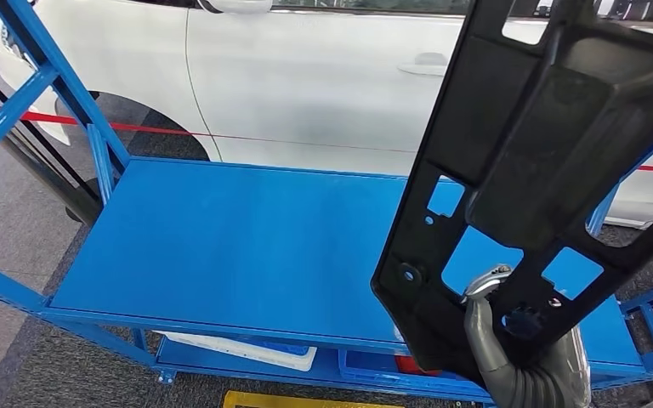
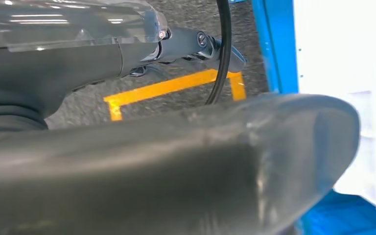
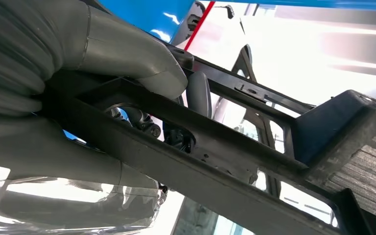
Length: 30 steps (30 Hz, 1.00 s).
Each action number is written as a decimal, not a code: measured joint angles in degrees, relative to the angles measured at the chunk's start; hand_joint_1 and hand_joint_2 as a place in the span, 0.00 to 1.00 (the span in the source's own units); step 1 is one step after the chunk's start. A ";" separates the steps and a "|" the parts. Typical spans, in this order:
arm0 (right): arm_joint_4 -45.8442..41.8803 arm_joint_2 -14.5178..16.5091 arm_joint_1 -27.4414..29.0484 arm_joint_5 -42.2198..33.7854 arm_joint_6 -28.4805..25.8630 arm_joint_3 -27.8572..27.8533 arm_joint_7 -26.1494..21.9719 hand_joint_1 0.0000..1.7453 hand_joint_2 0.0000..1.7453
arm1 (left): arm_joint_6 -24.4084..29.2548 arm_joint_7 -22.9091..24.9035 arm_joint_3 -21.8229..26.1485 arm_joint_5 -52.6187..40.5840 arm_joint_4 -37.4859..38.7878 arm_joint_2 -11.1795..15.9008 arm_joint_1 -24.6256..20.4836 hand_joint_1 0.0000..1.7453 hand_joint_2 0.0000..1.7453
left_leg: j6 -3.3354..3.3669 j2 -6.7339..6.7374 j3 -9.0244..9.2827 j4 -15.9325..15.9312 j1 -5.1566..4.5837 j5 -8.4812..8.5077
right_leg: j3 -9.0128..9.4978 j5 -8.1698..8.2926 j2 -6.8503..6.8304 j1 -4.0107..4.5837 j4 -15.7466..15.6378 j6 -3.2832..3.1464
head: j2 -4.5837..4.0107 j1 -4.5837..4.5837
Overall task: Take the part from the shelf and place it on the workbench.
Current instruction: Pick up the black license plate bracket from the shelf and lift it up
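R robot hand is wrapped around the lower end of the black part, thumb on one side of a bar, fingers hooked through a cut-out on the other; firm grip, seen close in the R wrist view on the part. Part is held up in the air, tilted, over the R end of the blue shelf, not touching it. L robot hand hangs low over grey floor w/ a yellow line; fingers look partly stretched out, nothing seen in them, but can't tell for sure how far open. Behind the shelf: white car and a red tape line.
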 joint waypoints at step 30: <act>-1.97 0.98 0.29 -3.30 -2.20 2.83 -0.05 1.00 1.00 | -0.06 5.44 -1.65 -0.61 0.94 -0.05 -0.12 0.00 0.00 | 1.75 0.18 0.45 -1.41 0.05 0.76 | -1.13 -2.70 0.06 -0.41 3.12 1.01 | 0.00 0.11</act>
